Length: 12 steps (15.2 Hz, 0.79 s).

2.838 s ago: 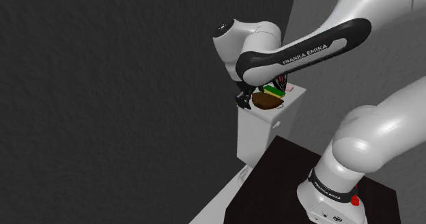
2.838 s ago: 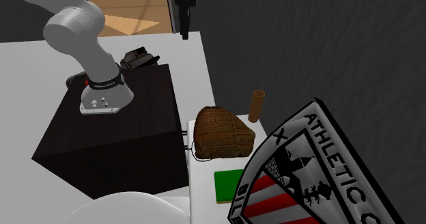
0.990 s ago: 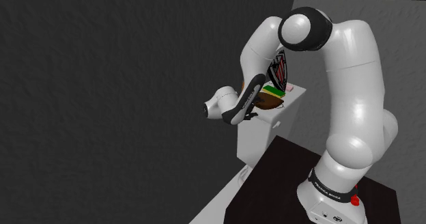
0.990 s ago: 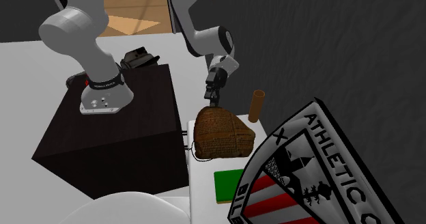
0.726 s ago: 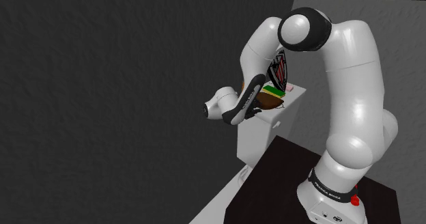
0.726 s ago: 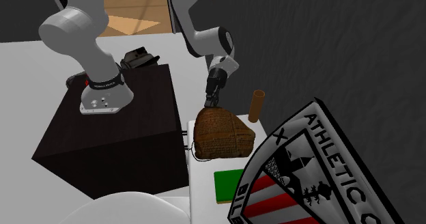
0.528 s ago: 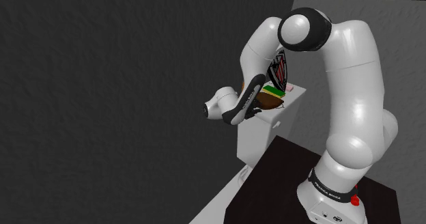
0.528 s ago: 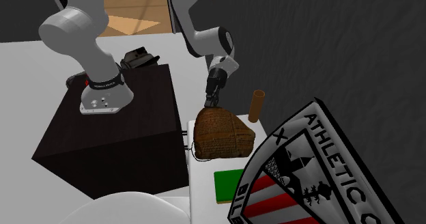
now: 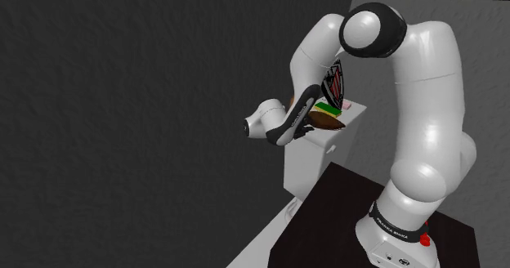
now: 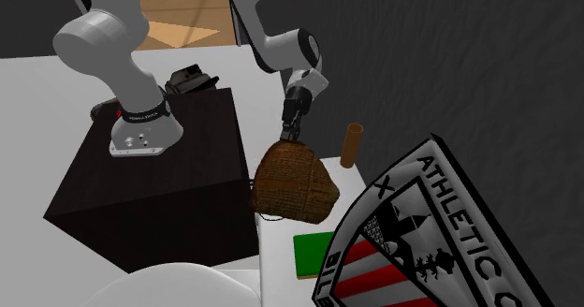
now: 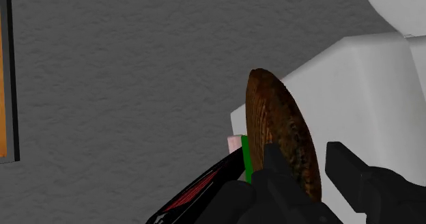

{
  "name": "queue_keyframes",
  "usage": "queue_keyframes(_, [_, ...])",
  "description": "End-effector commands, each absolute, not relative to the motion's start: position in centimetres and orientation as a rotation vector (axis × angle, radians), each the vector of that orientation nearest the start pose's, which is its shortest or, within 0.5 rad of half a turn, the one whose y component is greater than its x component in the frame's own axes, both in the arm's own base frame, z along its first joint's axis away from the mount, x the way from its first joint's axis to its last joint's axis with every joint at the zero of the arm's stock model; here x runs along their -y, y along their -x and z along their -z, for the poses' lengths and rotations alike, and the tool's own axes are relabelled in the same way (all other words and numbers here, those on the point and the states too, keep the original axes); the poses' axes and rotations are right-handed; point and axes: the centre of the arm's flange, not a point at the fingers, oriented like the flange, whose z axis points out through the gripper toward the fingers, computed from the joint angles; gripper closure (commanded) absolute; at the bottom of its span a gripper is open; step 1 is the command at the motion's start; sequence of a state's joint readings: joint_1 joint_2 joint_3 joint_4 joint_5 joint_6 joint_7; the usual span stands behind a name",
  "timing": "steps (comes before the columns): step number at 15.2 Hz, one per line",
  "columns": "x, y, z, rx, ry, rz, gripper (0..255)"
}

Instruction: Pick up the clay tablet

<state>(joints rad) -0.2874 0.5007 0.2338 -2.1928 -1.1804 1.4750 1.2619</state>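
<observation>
Risen since earlier, the brown tablet is hanging clenched in my gripper at its 12 o'clock; fingers are hiding that edge.

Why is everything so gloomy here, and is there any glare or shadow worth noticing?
Shoulder view: dim, a dark grey wall beside the bright white arm, no glare. Second exterior view: lighter, the tablet showing legible rows of marks, the crest looming at lower right. Wrist view: even light on the grey wall; the tablet, edge-on in the end effector, is darker along one edge.
</observation>
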Motion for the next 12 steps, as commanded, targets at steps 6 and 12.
queue_keyframes(6, [12.6,-45.2,-20.3,0.482,-1.698,0.297,255])
queue_keyframes(12, [12.6,-45.2,-22.4,0.482,-1.698,0.297,255])
